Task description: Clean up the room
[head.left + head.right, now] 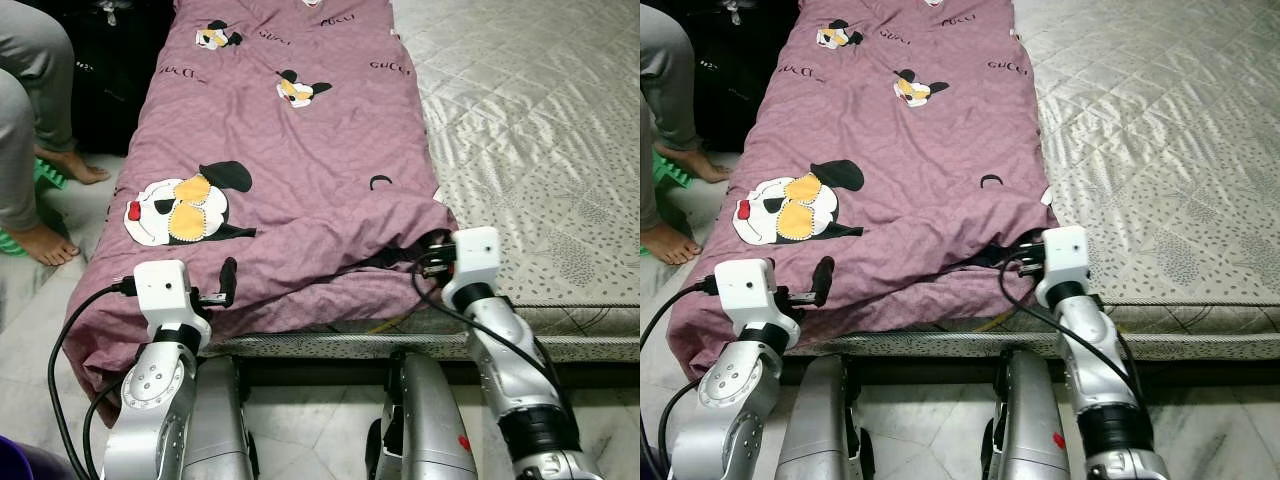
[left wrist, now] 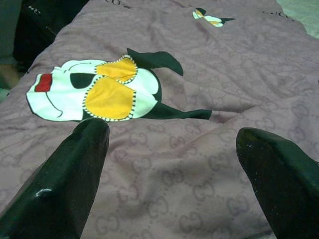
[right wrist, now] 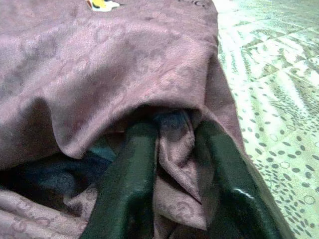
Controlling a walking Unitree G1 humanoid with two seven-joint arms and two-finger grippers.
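A mauve blanket (image 1: 290,150) printed with cartoon dogs lies spread over the left half of the bed, its near edge hanging over the side. My left gripper (image 2: 172,130) hovers open just above the blanket's near left part, close to the big dog print (image 1: 185,210). At the blanket's near right corner, my right gripper (image 3: 174,124) is shut on a bunched fold of the cloth (image 3: 174,149). That corner is lifted slightly, with a dark gap under it (image 1: 395,258).
The bare quilted mattress (image 1: 530,130) takes up the right side. A person's legs and bare feet (image 1: 40,240) stand on the floor at the left, beside a black bag (image 1: 120,70) and a green item (image 1: 48,178). The bed's front edge (image 1: 330,345) runs just ahead of my legs.
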